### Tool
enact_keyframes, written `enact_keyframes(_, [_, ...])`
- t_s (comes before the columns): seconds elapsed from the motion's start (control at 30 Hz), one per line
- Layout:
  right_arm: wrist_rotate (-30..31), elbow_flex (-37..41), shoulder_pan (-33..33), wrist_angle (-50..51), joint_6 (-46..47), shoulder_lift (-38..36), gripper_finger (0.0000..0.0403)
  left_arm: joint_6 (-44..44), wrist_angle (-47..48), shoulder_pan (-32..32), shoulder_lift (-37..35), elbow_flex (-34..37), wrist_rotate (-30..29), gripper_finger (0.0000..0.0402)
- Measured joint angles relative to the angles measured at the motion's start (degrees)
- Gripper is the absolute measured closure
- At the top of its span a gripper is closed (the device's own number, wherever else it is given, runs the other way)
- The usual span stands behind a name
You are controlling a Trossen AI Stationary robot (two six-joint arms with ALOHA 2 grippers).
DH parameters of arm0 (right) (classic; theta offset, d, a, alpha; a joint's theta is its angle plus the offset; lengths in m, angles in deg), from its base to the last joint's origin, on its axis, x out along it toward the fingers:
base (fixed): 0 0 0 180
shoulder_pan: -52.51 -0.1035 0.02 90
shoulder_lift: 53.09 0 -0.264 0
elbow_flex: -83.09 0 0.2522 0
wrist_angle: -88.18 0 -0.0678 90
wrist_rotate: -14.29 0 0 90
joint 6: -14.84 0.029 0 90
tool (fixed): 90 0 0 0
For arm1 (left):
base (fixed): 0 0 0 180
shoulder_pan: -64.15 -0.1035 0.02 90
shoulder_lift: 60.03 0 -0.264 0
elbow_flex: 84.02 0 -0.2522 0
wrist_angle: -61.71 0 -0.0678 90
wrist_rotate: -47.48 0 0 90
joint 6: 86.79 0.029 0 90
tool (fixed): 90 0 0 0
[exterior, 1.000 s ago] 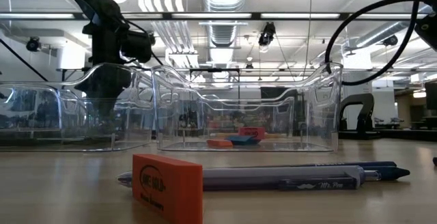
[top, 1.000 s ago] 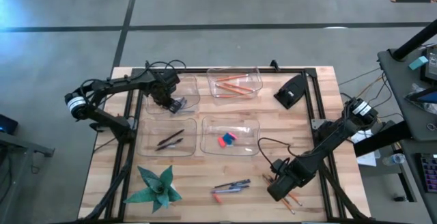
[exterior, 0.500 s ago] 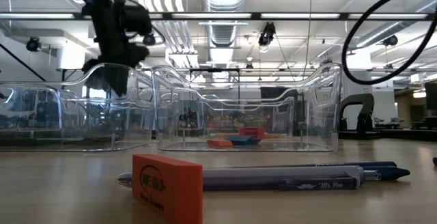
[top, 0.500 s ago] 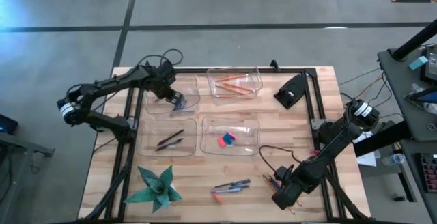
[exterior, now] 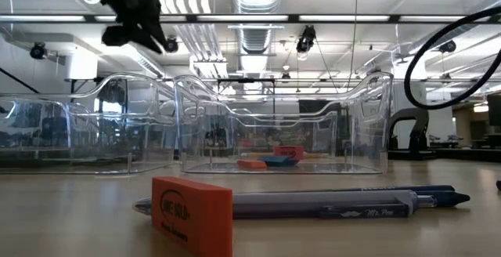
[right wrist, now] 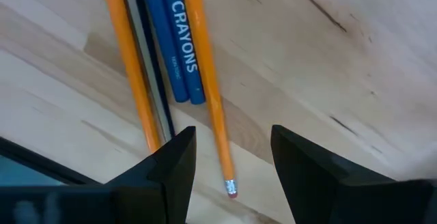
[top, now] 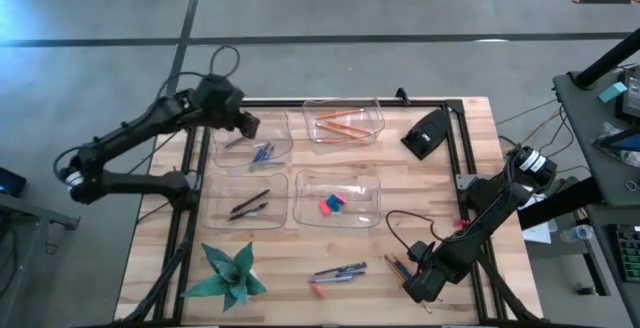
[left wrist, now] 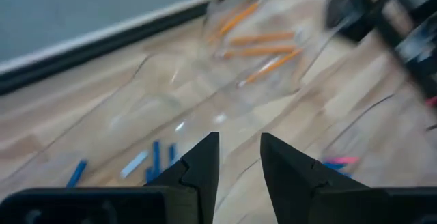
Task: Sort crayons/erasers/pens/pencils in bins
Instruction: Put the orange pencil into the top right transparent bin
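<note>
- The right gripper hangs low over the near right corner of the table, its fingers partly open and empty, straddling one orange pencil.
- Under it lies a tight bundle: a blue crayon touching that pencil, a dark pen and a second pencil just beside them.
- Risk: because the sticks touch, closing could pinch the crayon along with the pencil, or roll the pencil off the table edge nearby.
- The left gripper is raised beside the far left bin, which holds blue crayons; its fingers are slightly apart with nothing between them.
- Pencils lie in the far right bin, pens near left, erasers near right.
- A loose eraser and pens remain near the table's front edge.
</note>
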Motion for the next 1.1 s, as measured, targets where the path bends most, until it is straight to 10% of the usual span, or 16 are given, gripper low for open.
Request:
enact_keyframes(0.6, [-2.9,-0.4,-0.1,-2.3,-2.6,6.9,0.023,-3.5,-9.8,1.4,-7.4,-1.2,1.1,0.0307])
enact_keyframes(1.1, [-2.8,-0.3,-0.2,1.8,-2.1,7.3,0.0384,-4.0,-14.5,1.4,-1.5,-1.3,1.3,0.0307])
